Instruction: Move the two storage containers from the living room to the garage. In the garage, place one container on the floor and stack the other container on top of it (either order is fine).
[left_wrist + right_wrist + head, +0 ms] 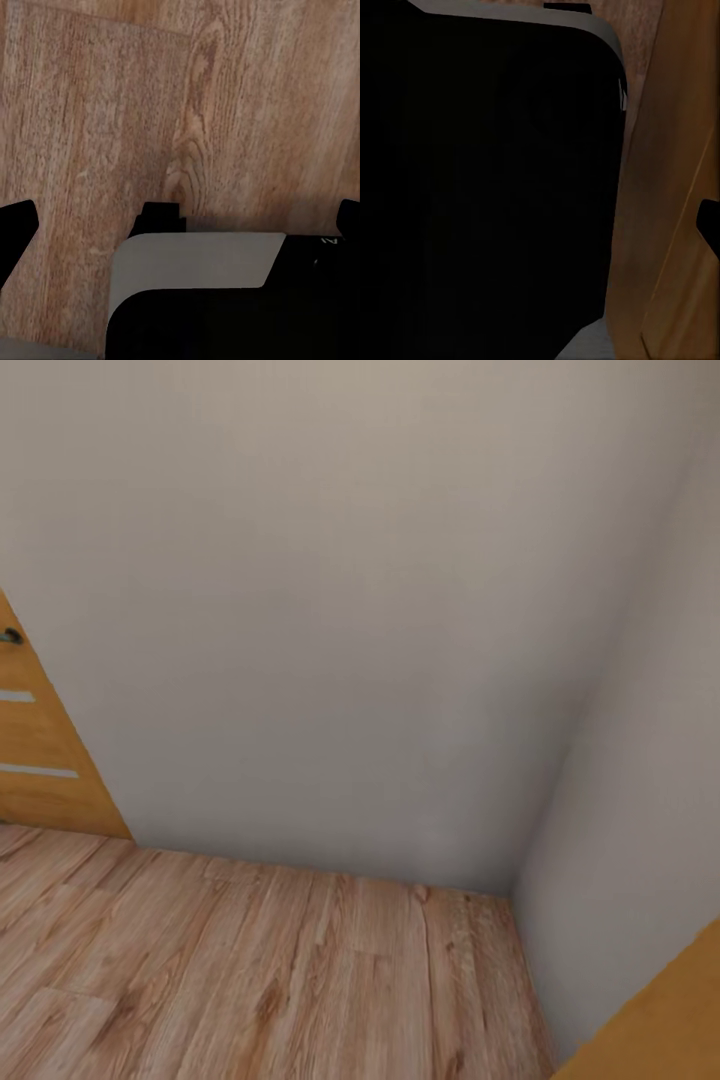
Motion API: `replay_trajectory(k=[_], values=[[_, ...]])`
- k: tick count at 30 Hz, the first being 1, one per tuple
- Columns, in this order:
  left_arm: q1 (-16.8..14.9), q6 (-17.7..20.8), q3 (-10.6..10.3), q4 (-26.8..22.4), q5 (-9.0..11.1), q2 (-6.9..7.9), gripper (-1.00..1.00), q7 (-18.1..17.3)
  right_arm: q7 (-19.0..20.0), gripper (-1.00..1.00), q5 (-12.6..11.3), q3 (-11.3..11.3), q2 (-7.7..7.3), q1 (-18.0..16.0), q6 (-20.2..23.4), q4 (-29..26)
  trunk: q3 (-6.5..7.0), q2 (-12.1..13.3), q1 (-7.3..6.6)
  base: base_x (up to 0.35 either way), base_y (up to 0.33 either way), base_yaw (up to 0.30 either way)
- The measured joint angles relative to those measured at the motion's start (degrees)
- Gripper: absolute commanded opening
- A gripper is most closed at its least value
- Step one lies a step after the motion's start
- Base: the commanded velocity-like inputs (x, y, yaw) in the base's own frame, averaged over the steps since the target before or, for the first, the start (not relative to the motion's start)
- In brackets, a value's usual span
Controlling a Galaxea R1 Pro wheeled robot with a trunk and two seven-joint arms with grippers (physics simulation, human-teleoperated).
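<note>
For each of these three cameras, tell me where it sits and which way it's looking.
Head view: on the robot's head, facing down into a corner of pale walls, a wooden door at left.
Left wrist view: on the left arm, looking at the plank floor over dark robot parts.
Right wrist view: on the right arm, close against a black body beside a wood panel.
Head and left wrist views share the plank floor.

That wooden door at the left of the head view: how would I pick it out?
Start from the big pale grey wall that meets the light wood plank floor. Follow the wall's foot leftward to the picture's edge, where the orange-brown wooden door stands. It alone has two pale horizontal strips and a dark handle; the other orange-brown panel, bottom right, is plain.
</note>
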Motion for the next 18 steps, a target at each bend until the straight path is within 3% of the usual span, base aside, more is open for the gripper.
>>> replay_trajectory(k=[8,18], values=[[0.0,-0.1,0.0,0.0,0.0,-0.04,1.0,0.0,0.0,1.0,0.0,0.1,0.0,0.0,0.0,0.0,0.0,0.0,0.02,0.078,0.0,0.016],[0.0,-0.1,0.0,0.0,0.0,-0.07,1.0,0.0,0.0,1.0,0.1,0.1,0.0,0.0,0.0,0.0,0.0,0.0,0.02,0.009,0.001,0.215]])
